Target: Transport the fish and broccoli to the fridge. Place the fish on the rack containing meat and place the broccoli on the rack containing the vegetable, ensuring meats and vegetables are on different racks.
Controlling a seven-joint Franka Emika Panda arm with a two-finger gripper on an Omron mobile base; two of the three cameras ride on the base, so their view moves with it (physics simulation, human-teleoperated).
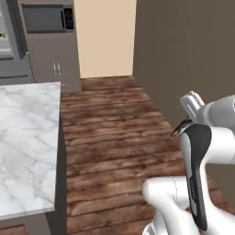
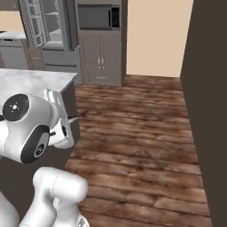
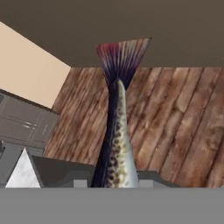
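Observation:
My gripper is shut on the fish, a slim silver, speckled body with a dark back. Its purple-red fanned tail points away from the hand over the wooden floor. A dark sliver of the fish sticks out beside my arm in the left base view. In the right base view the fish pokes out next to the hand. The grey fridge stands far off at the back left with a door open and pale shelves showing. The fridge also sits at the top left of the left base view. The broccoli is out of view, and I cannot make out meat or the vegetable on the racks.
A marble-topped island lies to my left, and its corner is close to the arm. A dark built-in oven over grey cabinets stands beside the fridge. A dark wall runs along the right. Wooden floor stretches ahead.

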